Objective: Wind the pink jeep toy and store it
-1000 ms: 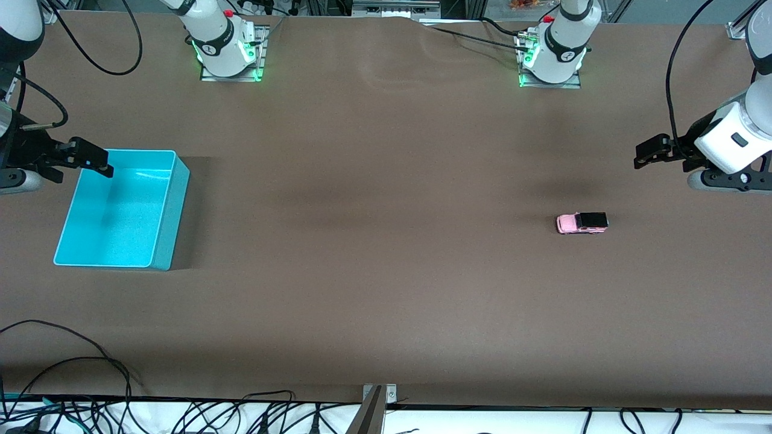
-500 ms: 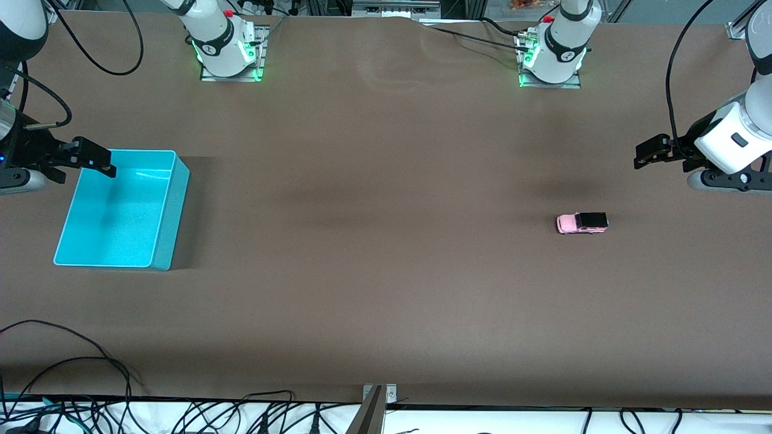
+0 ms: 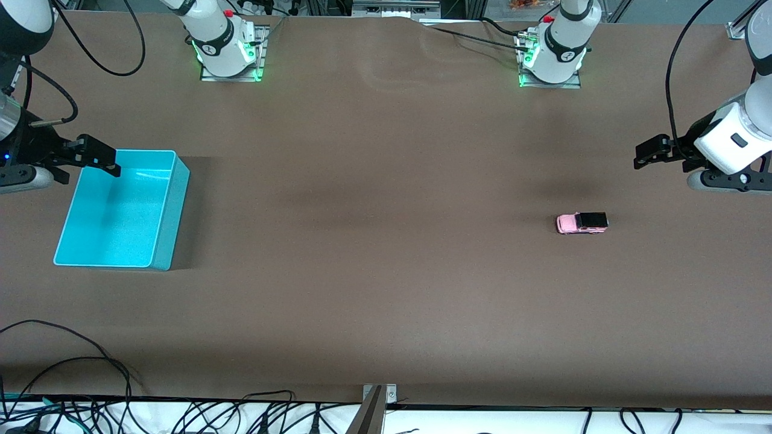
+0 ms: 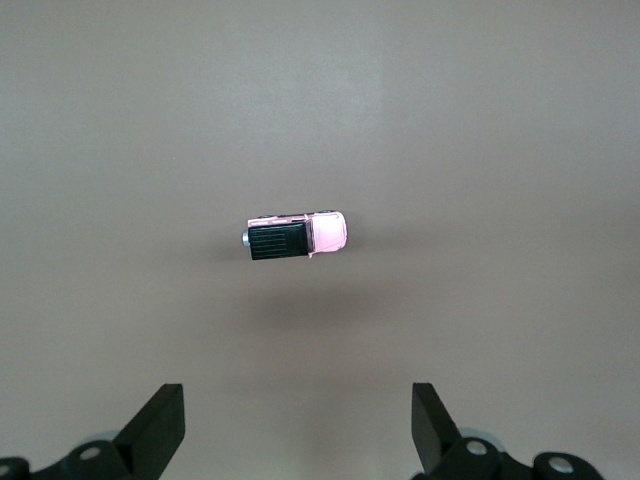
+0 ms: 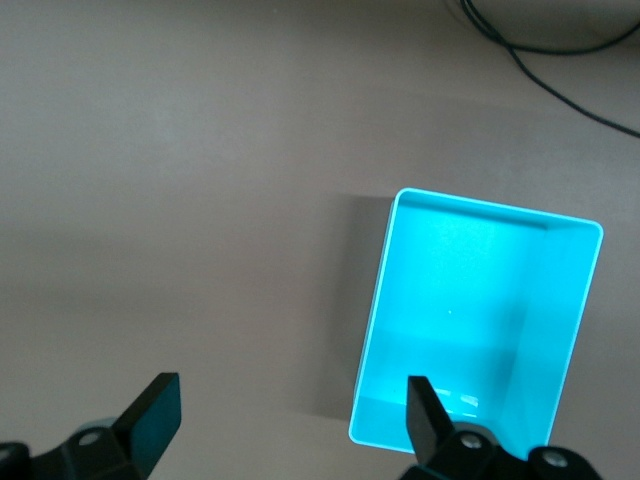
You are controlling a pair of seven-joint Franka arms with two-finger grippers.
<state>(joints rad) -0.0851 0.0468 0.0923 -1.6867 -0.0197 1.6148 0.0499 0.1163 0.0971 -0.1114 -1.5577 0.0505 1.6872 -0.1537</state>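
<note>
The pink jeep toy [image 3: 582,223] stands on its wheels on the brown table toward the left arm's end; its body is light pink and its roof black. In the left wrist view the jeep [image 4: 297,235] lies well clear of the fingertips. My left gripper [image 3: 646,154] hangs open over bare table at that end, apart from the jeep, with nothing between its fingers [image 4: 295,402]. My right gripper [image 3: 98,159] is open and empty over a corner of the turquoise bin [image 3: 172,211]. The right wrist view shows that gripper [image 5: 292,395] beside the bin's rim [image 5: 372,320].
The turquoise bin holds nothing and sits toward the right arm's end of the table. Both arm bases [image 3: 226,45] [image 3: 552,51] stand along the table edge farthest from the front camera. Cables [image 3: 72,367] trail along the nearest edge.
The right gripper has edged a little over the bin's corner, toward the left arm's end. The left arm and the jeep have not moved.
</note>
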